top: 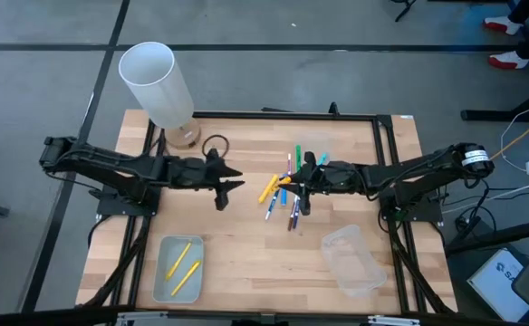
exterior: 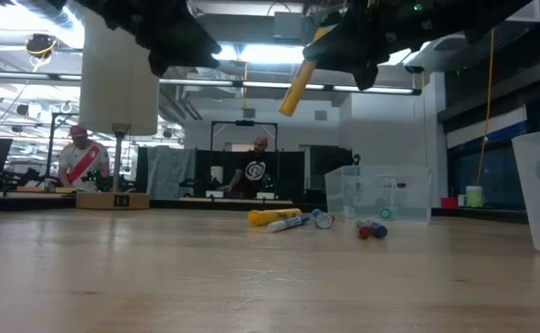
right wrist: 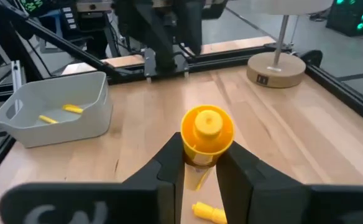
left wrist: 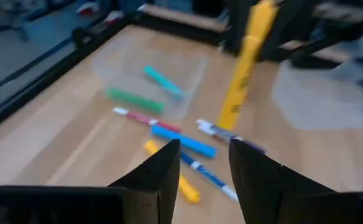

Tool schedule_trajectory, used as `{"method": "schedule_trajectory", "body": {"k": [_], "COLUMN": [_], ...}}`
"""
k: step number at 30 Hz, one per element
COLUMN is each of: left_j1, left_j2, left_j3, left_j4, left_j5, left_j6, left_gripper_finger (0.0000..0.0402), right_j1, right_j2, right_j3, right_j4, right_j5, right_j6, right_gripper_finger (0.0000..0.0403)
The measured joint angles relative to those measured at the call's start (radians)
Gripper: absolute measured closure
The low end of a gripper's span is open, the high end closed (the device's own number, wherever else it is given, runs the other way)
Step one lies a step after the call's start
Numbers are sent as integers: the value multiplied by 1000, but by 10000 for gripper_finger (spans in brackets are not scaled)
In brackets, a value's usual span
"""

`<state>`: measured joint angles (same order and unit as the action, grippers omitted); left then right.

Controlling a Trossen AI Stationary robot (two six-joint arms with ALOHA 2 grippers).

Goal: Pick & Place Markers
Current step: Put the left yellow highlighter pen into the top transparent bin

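Note:
Several markers (top: 287, 195) in blue, purple, red and yellow lie loose in a heap at mid-table, also in the left wrist view (left wrist: 181, 143). Green and teal ones lie in a clear tray (top: 314, 145) at the far side. My right gripper (top: 302, 188) hovers over the heap, shut on a yellow marker (exterior: 298, 83). My left gripper (top: 230, 181) hangs open and empty (left wrist: 203, 168) left of the heap, its fingers pointing at it. Two yellow markers (top: 183, 264) lie in the near-left tray (top: 163, 281). My right gripper (right wrist: 200, 155) pinches the yellow marker between its two fingers near the marker's upper end (right wrist: 206, 146). The marker is lifted clear of the table and tilted, with its lower end (exterior: 287, 106) hanging free below the fingers, above the heap.
A white lamp with a round wooden base (top: 181, 134) stands at the far-left corner. A clear tray (top: 353, 261) sits near-right. A black frame (top: 382, 116) borders the table. People sit in the room beyond (exterior: 256, 166). Bare wood lies between the two near trays.

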<state>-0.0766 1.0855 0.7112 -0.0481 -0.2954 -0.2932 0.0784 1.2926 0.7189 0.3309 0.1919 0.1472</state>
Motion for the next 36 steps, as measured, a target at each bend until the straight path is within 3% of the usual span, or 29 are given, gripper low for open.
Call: {"method": "schedule_trajectory", "body": {"k": [7,14,23,36], "left_j1": [15,-2,-50,-172], "left_j2": [-89,-85,-85,-78], "left_j3": [-145,-178,-179,-185], "left_j4": [206,232,224,182], "left_j5": [100,125,229,184], "left_j6": [17,19,90,82], "left_gripper_finger": [270,271,272,272], "right_j1": [1,38,100,158], "right_j2": [0,0,0,0], "right_j3": [0,0,0,0], "right_j4": [6,-3,-15,-118], "right_j5": [17,190,509,942], "right_j6": [26,46,65,133], "right_gripper_finger": [333,333,333,333]}}
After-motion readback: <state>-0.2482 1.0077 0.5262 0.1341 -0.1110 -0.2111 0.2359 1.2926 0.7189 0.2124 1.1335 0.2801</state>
